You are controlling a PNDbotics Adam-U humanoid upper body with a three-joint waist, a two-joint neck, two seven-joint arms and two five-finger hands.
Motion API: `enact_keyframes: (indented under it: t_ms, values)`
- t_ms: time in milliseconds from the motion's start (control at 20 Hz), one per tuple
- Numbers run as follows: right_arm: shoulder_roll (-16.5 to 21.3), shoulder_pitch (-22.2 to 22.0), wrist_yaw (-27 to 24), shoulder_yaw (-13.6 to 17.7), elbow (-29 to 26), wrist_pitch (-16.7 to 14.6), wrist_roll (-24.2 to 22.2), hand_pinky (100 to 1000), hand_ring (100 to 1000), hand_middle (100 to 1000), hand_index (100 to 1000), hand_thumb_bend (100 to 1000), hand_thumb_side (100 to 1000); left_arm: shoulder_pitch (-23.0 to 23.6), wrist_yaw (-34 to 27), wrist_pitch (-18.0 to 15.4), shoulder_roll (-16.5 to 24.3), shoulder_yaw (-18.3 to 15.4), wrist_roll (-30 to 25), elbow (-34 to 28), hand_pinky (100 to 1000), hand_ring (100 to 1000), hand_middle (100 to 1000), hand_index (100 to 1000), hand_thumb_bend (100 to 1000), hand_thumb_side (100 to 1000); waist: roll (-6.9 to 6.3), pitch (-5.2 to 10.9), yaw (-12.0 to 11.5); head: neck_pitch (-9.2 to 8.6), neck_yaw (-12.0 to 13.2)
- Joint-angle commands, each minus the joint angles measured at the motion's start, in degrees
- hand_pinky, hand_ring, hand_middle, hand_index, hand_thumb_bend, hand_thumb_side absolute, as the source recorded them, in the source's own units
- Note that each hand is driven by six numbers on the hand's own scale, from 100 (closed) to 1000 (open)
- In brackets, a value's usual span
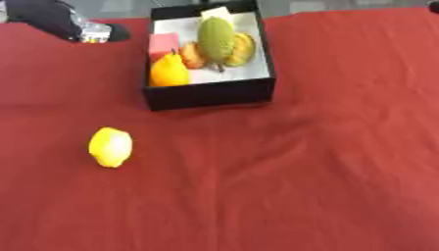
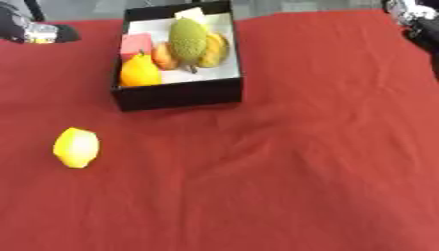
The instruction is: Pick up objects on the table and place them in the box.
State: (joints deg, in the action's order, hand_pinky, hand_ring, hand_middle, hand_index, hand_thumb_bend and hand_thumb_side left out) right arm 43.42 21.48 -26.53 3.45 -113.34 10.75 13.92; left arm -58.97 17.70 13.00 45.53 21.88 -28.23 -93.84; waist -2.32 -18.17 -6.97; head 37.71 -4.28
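Box (image 1: 208, 93) holds orange pear (image 1: 169, 71), pink block (image 1: 163, 44), green fruit (image 1: 216, 38), peach-coloured fruit (image 1: 193, 55). Lemon (image 1: 110, 146) alone left on red tabletop (image 1: 326, 162), well apart from box. Left hand (image 1: 64, 22) top-left, right hand (image 2: 416, 17) top-right; fingers' state unclear. Judged nearly done.

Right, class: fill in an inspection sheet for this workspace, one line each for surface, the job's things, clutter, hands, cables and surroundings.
Surface: red cloth covers the table, lightly creased.
Job's things: black box at the far side, white inside, holding an orange pear-shaped fruit, a pink block, a large green fruit and other yellow and orange pieces; one lemon lies alone on the cloth, nearer and left of the box.
Clutter: nothing seen.
Hands: left hand at the far left, away from the lemon; right hand at the upper right corner; fingers unclear.
Cables: nothing seen.
Surroundings: grey floor beyond the table.
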Motion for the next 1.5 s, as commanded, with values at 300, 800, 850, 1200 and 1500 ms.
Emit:
enact_keyframes:
  t_ms: [300,800,850,1200,1500]
  values:
    - [2.1,0.3,0.7,0.6,-1.3,-0.5,0.1,833,794,704,856,233,290,1.8,-4.6,9.8,5.7,3.1,-2.7,-10.7,785,775,736,827,573,474,0.31,1.32,0.1,-0.03,-0.3]
    - [2.0,0.4,1.0,0.4,-1.3,-0.5,0.0,833,794,703,855,232,292,2.6,-4.8,13.1,3.6,7.8,-5.5,-5.8,776,764,722,810,572,467,0.44,1.17,0.3,0.37,-0.3]
    - [1.9,0.3,1.0,0.3,-1.3,-0.5,0.0,833,794,703,855,231,293,2.7,-4.8,13.0,3.4,8.2,-5.9,-5.2,779,769,729,815,569,462,0.46,1.16,0.3,0.35,-0.2]
    - [1.8,0.4,1.2,0.2,-1.3,-0.4,0.0,833,794,703,855,232,294,3.7,-3.4,11.4,3.5,10.6,-11.2,-1.5,804,793,759,821,614,358,0.5,1.05,0.3,0.33,-0.1]
    - [1.7,0.3,1.3,0.2,-1.3,-0.3,0.1,833,793,703,855,231,296,4.9,-3.1,10.1,3.6,11.0,-14.0,0.4,806,795,758,805,642,264,0.55,1.0,0.4,0.25,-0.1]
